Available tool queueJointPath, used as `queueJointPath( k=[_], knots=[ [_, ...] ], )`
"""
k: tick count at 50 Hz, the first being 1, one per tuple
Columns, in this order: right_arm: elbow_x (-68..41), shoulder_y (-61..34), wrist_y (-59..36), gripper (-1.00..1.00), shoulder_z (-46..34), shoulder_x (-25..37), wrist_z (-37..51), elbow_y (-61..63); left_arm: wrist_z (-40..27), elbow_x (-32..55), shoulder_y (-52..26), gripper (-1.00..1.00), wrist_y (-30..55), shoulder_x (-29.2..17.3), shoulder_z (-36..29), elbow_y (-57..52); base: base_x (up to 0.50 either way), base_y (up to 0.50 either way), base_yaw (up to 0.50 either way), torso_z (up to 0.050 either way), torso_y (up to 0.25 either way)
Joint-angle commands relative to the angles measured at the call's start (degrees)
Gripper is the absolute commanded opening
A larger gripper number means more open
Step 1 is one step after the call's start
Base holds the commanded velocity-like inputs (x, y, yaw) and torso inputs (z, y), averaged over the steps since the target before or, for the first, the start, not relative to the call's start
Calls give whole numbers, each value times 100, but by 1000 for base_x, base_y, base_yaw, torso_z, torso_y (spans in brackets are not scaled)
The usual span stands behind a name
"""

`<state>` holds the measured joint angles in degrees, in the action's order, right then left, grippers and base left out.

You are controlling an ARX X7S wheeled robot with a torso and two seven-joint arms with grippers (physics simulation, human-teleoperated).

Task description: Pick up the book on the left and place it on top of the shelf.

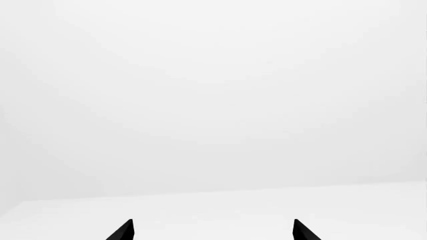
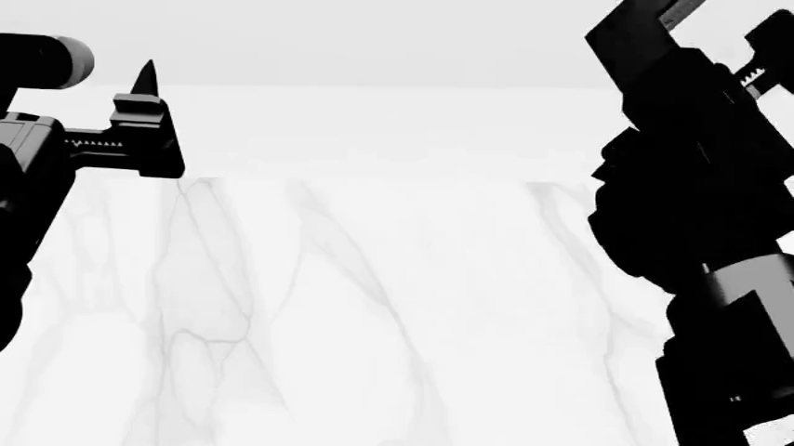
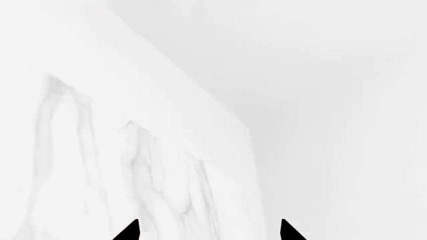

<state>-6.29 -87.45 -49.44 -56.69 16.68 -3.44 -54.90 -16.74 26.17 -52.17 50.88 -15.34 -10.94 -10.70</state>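
The black book and the dark brown shelf are out of view in every frame. My left gripper (image 1: 213, 232) is open and empty, its two black fingertips wide apart and facing a bare white wall and floor. In the head view it is raised at the far left, one fingertip (image 2: 149, 79) pointing up. My right gripper (image 3: 209, 231) is open and empty, pointing along the white marble table top. My right arm (image 2: 694, 186) fills the head view's right side, raised above the table.
A white marble table (image 2: 372, 307) with grey veins spans the head view; its far edge runs across the upper part. The same table shows in the right wrist view (image 3: 100, 165). Beyond it are only white floor and wall.
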Motion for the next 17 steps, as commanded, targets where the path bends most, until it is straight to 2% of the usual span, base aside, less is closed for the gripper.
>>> queueJointPath(
  k=[1,5,17],
  knots=[
    [-1546,1841,59,100,2057,1028,712,3979,-14,31,31,100,-69,13,10,-3,0,0,0,0,0],
    [-2472,2781,530,100,2949,1127,651,5054,-24,19,73,100,-113,14,-14,-19,0,0,0,0,0],
    [-2902,3273,699,100,3402,1136,757,5429,-42,47,105,100,-174,3,12,-8,0,0,0,0,0]
  ],
)
